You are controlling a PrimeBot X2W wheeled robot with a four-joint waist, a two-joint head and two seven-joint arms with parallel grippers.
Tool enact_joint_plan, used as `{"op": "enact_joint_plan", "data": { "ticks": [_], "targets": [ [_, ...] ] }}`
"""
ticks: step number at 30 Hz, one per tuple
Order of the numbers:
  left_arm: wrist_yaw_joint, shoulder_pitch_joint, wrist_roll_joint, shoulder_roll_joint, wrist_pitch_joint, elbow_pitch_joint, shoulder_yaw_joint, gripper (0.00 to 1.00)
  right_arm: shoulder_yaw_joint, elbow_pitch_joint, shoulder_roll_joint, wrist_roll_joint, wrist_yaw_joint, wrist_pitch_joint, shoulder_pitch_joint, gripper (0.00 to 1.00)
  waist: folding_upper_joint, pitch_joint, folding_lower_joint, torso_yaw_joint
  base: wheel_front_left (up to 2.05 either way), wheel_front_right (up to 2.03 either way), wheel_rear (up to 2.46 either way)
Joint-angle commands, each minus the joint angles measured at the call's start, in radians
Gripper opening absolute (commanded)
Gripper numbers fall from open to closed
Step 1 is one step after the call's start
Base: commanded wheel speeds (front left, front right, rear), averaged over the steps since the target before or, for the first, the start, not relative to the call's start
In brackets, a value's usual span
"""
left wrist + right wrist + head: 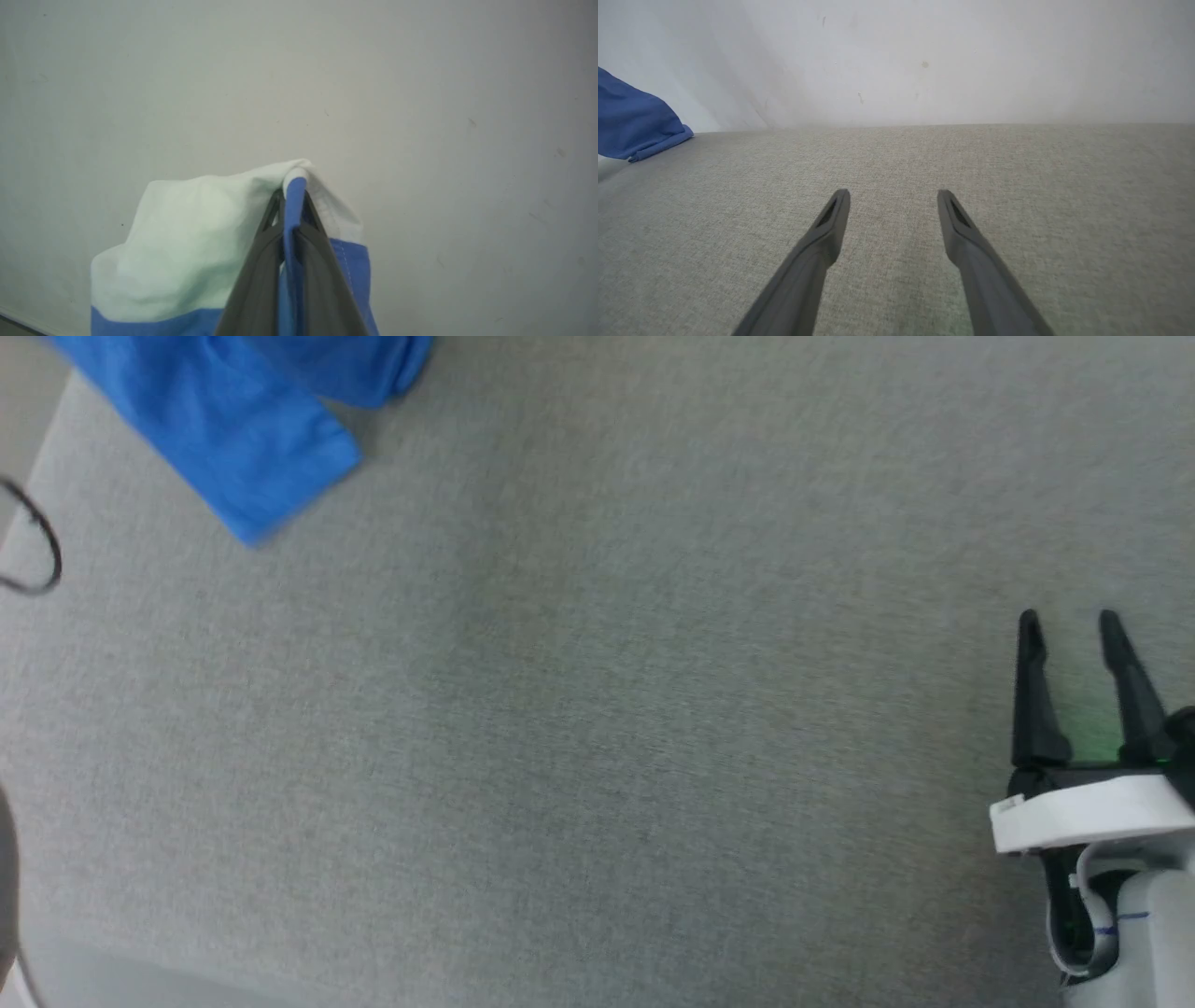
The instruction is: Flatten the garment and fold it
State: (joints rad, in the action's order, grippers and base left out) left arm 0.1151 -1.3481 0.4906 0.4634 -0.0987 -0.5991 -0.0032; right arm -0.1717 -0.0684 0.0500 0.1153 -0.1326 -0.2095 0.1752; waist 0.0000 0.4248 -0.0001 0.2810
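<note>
Two tapered left claw (pixel 293 195) fingers (pixel 259 266) pinch the soft, bunched garment (pixel 187 242).

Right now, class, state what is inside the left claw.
A blue band of the garment is pinched in the left claw, white cloth bunched at its tips. Its fingers hide how deep the fold runs.

The left gripper (pixel 293 198), at the bottom centre of its wrist view, pinches a fold of the garment (pixel 187 242) between closed fingers. The right gripper (pixel 1069 627), at the lower right of the head view, points up the frame with its fingers spread apart.
</note>
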Motion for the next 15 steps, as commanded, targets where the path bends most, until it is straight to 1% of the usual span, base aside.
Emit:
{"op": "enact_joint_plan", "data": {
  "ticks": [1, 5, 9, 15],
  "targets": [
    [0.011, -0.04, -0.006, -0.027, -0.025, 0.026, -0.039, 0.0, 0.009, -0.03, 0.0, 0.022, 0.002, -0.019, 0.003, 1.0, 0.0, -0.125, 0.0001, -0.096, 0.0, 0.0, 0.0],
    [0.014, -0.101, -0.017, -0.075, -0.096, 0.053, -0.141, 0.0, 0.022, -0.098, 0.0, 0.06, 0.002, -0.042, 0.006, 1.0, 0.0, -0.181, 0.0001, -0.16, 0.0, 0.0, 0.0],
    [0.014, -0.124, -0.009, -0.126, -0.124, 0.042, -0.198, 0.0, 0.034, -0.145, 0.0, 0.093, 0.002, -0.05, 0.003, 1.0, 0.0, -0.214, 0.0001, -0.225, 0.0, 0.0, 0.0],
    [0.015, -0.083, 0.019, -0.185, -0.145, 0.006, -0.269, 0.0, 0.009, -0.145, 0.0, 0.119, 0.002, -0.052, -0.015, 1.0, 0.0, -0.239, 0.0001, -0.289, 0.0, 0.0, 0.0]
  ]
}}
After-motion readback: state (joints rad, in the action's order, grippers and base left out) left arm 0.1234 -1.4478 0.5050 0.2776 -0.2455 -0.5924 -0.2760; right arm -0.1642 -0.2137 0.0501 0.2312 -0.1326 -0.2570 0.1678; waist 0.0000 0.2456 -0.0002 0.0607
